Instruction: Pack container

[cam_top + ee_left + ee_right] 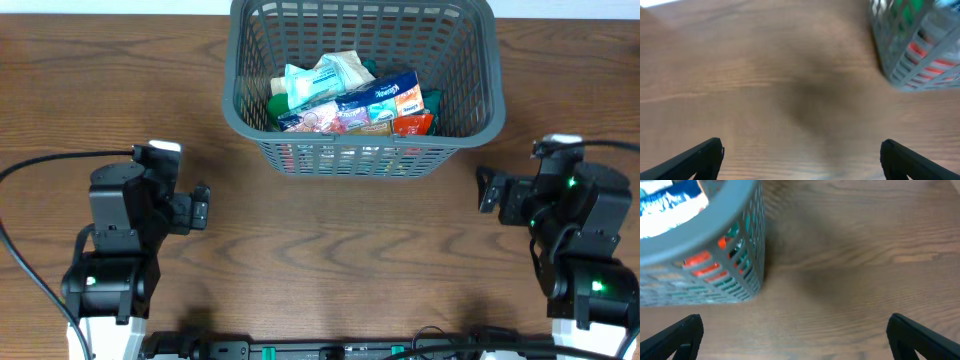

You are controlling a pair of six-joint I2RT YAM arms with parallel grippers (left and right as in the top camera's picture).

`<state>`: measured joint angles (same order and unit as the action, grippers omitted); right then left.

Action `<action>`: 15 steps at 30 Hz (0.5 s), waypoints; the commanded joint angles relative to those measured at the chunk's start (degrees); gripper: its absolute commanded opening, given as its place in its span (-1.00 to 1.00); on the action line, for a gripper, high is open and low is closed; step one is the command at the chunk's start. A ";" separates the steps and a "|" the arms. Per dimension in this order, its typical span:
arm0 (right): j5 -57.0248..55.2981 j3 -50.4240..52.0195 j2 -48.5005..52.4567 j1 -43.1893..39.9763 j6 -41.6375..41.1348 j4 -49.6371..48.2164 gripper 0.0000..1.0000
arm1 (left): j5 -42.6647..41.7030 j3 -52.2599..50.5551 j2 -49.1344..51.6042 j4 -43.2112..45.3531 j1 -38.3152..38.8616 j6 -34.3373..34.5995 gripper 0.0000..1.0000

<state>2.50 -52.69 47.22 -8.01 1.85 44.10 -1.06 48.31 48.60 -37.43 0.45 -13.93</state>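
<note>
The container (470, 60) is a large dark grey lattice basket at the back middle of the table. It holds several snack packets (350, 100) in blue, teal, orange and red. Its corner shows in the left wrist view (900, 65) and its rim in the right wrist view (715, 235). My left gripper (200, 210) is open and empty over bare wood, left of the basket's front; its fingers show in the left wrist view (800, 157). My right gripper (487, 190) is open and empty, right of the basket's front corner; its fingers show in the right wrist view (795, 335).
The wooden table (330, 260) spreads between the two arms. Black cables (40, 165) run from the left arm. A dark rail with connectors (330, 350) lies along the front edge.
</note>
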 commanded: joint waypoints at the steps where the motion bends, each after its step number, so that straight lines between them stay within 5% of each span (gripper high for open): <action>1: -0.79 1.73 -1.97 0.39 4.33 -0.37 0.99 | 1.81 0.00 -0.28 1.16 -0.22 0.28 0.97; 15: -0.57 1.79 -1.88 0.39 4.22 5.66 0.99 | 1.77 0.00 1.03 1.07 -0.20 0.31 0.97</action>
<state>2.50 -51.24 45.63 -8.01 5.21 49.15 0.05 47.92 49.17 -36.56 0.45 -13.89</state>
